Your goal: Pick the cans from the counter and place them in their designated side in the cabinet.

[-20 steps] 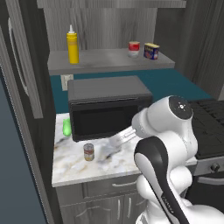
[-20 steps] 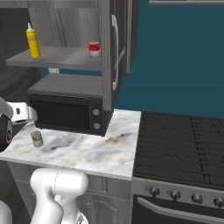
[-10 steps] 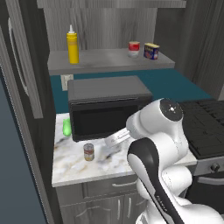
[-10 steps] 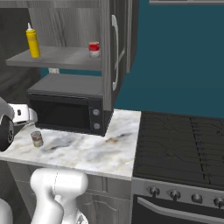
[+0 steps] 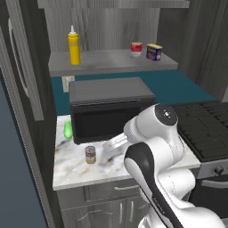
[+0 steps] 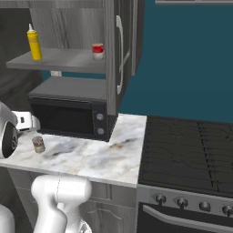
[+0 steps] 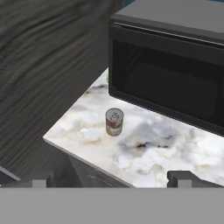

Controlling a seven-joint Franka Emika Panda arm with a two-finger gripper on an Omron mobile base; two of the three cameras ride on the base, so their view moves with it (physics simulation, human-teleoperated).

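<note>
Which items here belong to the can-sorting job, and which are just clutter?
Job items: brownish can on the counter; red-and-white can on the cabinet shelf; open gripper.

Just lying about: yellow squeeze bottle, blue-and-yellow tin, microwave, green item, stove.

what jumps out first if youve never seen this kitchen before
The big white arm rising in front of the counter, with its open gripper hanging above the marbled top. Next, the lone brownish can standing upright on that counter in front of the black microwave. Then the open cabinet above, where a yellow squeeze bottle stands at the left of the shelf and a red-and-white can beside a blue-and-yellow tin at the right.
</note>
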